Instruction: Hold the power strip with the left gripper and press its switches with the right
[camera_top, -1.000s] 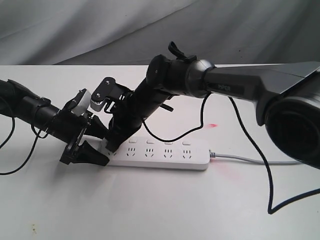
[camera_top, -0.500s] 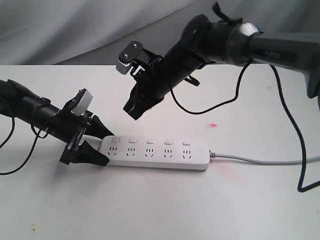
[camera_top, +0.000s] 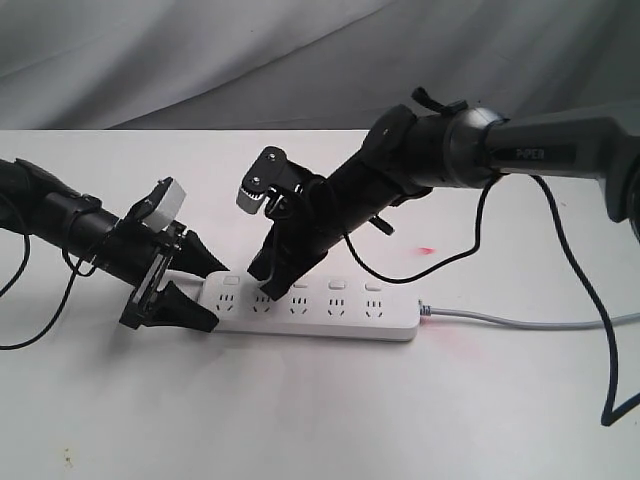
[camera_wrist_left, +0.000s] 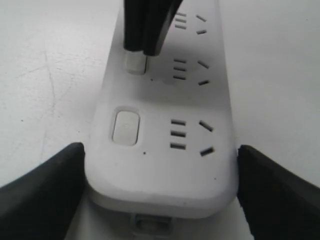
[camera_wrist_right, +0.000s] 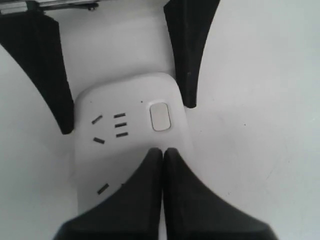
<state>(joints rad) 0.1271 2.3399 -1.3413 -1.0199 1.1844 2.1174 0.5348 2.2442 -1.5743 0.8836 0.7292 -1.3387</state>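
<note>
Lying parallel to the desk's (camera_top: 300, 420) front edge, one power strip (camera_top: 340, 318), five sockets (camera_top: 335, 303), five switches (camera_top: 337, 284), left end clamped between the left gripper's (camera_top: 215, 297) two fingers; behind, the right gripper's (camera_top: 268, 290) two fingers pinched together, tips on the second switch (camera_wrist_left: 135, 62).

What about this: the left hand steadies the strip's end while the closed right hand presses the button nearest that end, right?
No: the closed right hand presses the second button from that end; the nearest button lies untouched, as the left wrist view shows.
</note>
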